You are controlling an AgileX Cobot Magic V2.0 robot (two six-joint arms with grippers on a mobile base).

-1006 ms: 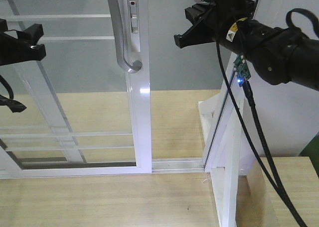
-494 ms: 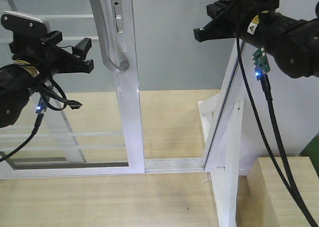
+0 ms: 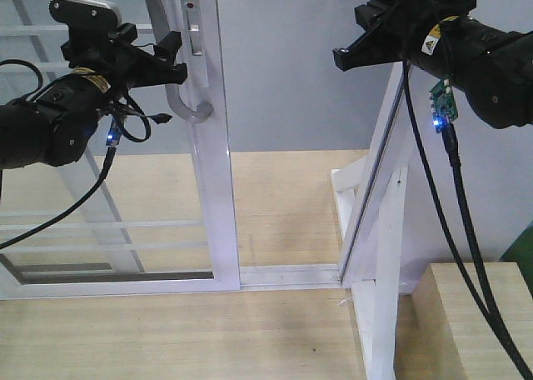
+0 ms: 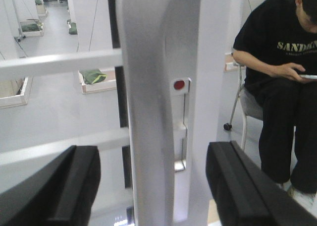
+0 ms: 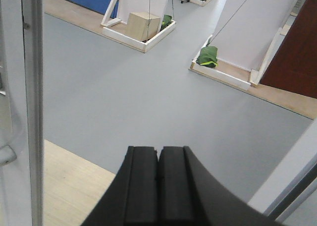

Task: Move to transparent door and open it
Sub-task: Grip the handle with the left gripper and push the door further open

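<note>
Left hand (image 4: 158, 186) stood open astride the handle (image 4: 148, 112) of the door (image 3: 218, 197). Closing, then sliding it, seemed next. Right hand (image 5: 158, 171) sat closed, empty.

White lettering starting "SAND", cut off by the frame edge, on black T-shirt (image 4: 270, 62)

left gripper (image 4: 156, 184) jaws spread wide along the bottom edge, curved grey handle (image 4: 148, 87) of the transparent door (image 4: 215, 47) upright between them, red lock dot (image 4: 179, 84) on the stile, horizontal white bars (image 4: 54, 62) left, seated person (image 4: 277, 62) in black at right edge
</note>
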